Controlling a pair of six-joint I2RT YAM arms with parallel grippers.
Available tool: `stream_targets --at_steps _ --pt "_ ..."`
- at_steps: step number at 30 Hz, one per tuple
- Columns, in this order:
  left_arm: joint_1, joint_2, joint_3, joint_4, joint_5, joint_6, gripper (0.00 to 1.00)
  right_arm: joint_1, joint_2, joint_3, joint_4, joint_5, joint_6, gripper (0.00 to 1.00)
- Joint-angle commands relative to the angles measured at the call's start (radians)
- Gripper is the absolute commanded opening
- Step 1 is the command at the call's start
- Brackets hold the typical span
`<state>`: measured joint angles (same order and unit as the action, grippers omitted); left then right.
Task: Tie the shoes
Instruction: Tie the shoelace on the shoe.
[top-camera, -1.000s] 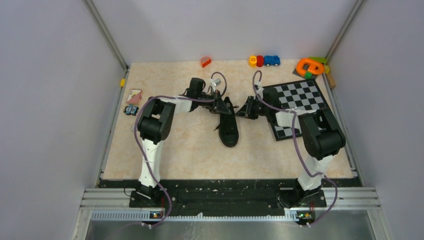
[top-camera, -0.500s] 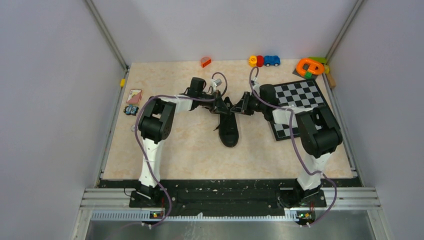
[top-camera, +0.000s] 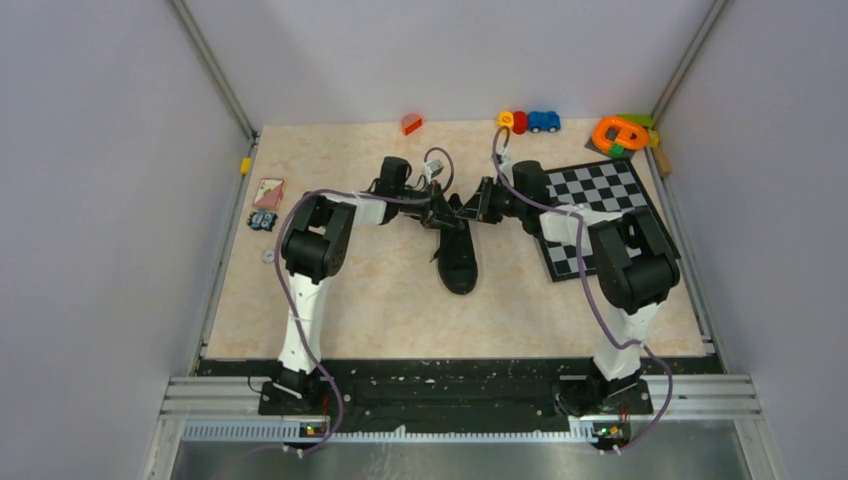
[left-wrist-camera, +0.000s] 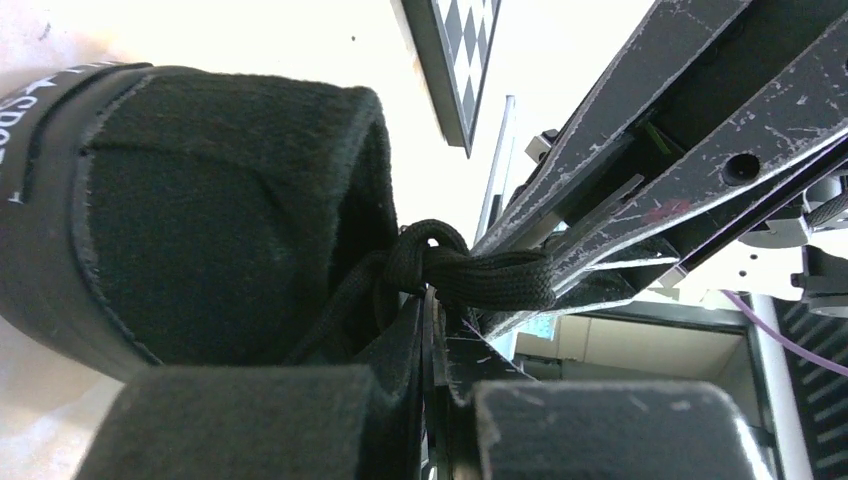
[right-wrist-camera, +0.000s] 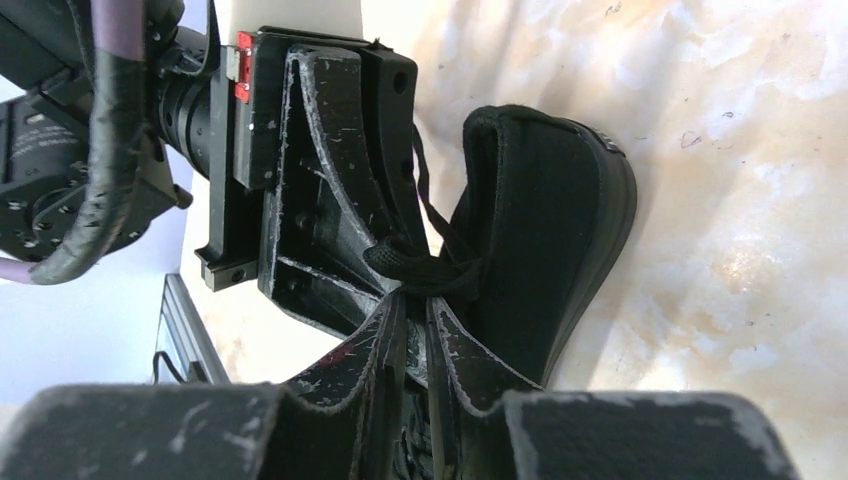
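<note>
The black sneaker (top-camera: 460, 258) lies mid-table with its toe toward me; its sole colour does not show. My left gripper (top-camera: 446, 212) and right gripper (top-camera: 478, 207) meet tip to tip over its far end. In the left wrist view the left gripper (left-wrist-camera: 432, 318) is shut on a black lace, with the knotted lace (left-wrist-camera: 470, 272) just beyond its tips and the shoe's heel (left-wrist-camera: 200, 200) at left. In the right wrist view the right gripper (right-wrist-camera: 413, 305) is shut on the same lace bundle (right-wrist-camera: 420, 265), beside the shoe (right-wrist-camera: 540, 230) and facing the left gripper's fingers (right-wrist-camera: 330, 190).
A chessboard (top-camera: 600, 190) lies right of the shoe, under the right arm. Small toys (top-camera: 528, 121), an orange piece (top-camera: 411, 123) and an orange ring (top-camera: 620, 132) line the back edge. Cards (top-camera: 268, 192) and a small disc (top-camera: 268, 257) lie at left.
My right gripper has moved left and farther back, until it meets the left gripper over the shoe. The left gripper and the shoe have hardly moved.
</note>
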<state>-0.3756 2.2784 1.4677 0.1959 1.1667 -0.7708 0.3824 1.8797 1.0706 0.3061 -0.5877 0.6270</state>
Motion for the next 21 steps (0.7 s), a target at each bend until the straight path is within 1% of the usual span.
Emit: stream_targets --at_steps 1,5,7,9,11,14,16,19,21 --pt "-0.007 0.027 -0.038 0.352 0.068 -0.28 0.0 0.017 -0.001 0.042 -0.027 0.002 -0.038 0.16" --pt "-0.007 0.094 -0.079 0.814 0.066 -0.66 0.0 0.017 -0.013 0.055 -0.09 0.019 -0.062 0.17" --pt "-0.006 0.137 -0.074 0.997 0.056 -0.824 0.0 0.017 -0.018 0.067 -0.13 0.029 -0.069 0.18" --pt "-0.007 0.166 -0.07 1.111 0.047 -0.928 0.0 0.019 -0.029 0.073 -0.163 0.038 -0.067 0.19" --pt "-0.005 0.173 -0.074 1.124 0.047 -0.937 0.0 0.023 -0.036 0.084 -0.204 0.057 -0.066 0.2" --pt "-0.004 0.159 -0.088 1.043 0.045 -0.871 0.0 0.027 -0.04 0.11 -0.258 0.075 -0.062 0.2" --pt "0.0 0.162 -0.087 1.008 0.049 -0.851 0.0 0.026 -0.04 0.128 -0.299 0.091 -0.058 0.21" --pt "0.003 0.176 -0.086 1.027 0.053 -0.872 0.0 0.026 -0.044 0.154 -0.394 0.133 -0.05 0.22" --pt "0.006 0.182 -0.091 1.027 0.052 -0.872 0.0 0.025 -0.054 0.156 -0.417 0.148 -0.045 0.23"
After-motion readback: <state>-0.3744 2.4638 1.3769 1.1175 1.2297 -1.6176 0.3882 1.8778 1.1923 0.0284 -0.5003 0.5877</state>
